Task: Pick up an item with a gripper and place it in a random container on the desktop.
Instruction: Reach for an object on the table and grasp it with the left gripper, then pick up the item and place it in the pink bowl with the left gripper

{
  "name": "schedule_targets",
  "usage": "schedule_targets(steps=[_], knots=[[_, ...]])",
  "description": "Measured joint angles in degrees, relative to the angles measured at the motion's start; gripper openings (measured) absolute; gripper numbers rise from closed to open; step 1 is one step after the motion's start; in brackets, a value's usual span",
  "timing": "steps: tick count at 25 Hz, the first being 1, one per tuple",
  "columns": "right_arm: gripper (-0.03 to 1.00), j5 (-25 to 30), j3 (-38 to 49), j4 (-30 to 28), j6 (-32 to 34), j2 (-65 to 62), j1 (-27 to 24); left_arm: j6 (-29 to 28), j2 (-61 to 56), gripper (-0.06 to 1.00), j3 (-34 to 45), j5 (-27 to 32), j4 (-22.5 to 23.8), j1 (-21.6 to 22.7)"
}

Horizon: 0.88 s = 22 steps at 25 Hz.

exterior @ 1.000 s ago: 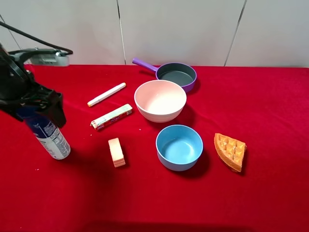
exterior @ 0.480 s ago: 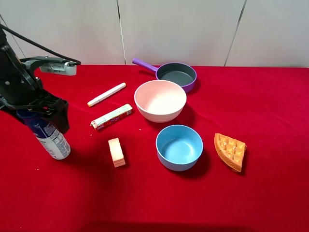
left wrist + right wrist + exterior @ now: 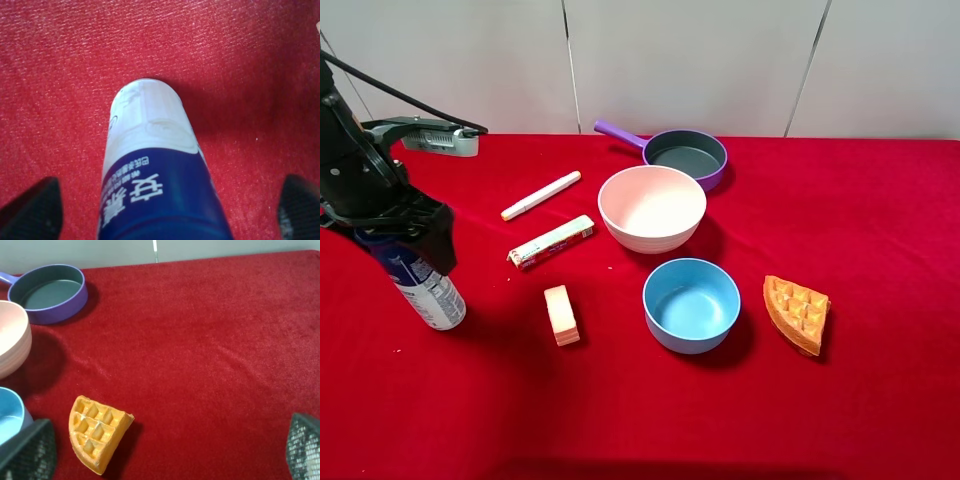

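The bottle (image 3: 430, 290) stands upright on the red desktop (image 3: 880, 230) at the far left, its white-and-blue label showing and its cap hidden under my left gripper (image 3: 395, 235). In the left wrist view the bottle (image 3: 150, 165) sits between the two fingers (image 3: 30, 210), which stand wide apart and clear of its sides; the left gripper (image 3: 165, 200) is open. The pale pink bowl (image 3: 651, 207) stands in the middle of the table and also shows in the right wrist view (image 3: 12, 340). My right gripper (image 3: 165, 450) is open and empty, above the right side of the table.
A white marker (image 3: 540, 195), a wrapped bar (image 3: 551, 242) and a tan block (image 3: 561, 314) lie between the bottle and the bowls. A light-blue bowl (image 3: 691, 304), a purple pan (image 3: 685, 155) and a waffle piece (image 3: 797, 312) lie further right.
My left arm has lowered slightly over the bottle. The bottle has not moved.
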Motion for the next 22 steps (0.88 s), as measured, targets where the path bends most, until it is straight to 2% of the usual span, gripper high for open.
schedule_targets(steps=[6,22], knots=[[0.69,0.0,0.0,0.0,0.0,0.0,0.0,0.2,0.0,0.51,0.0,0.1,0.7,0.0],[0.69,0.0,0.0,0.0,0.0,0.0,0.0,0.2,0.0,0.51,0.0,0.3,0.6,0.0]])
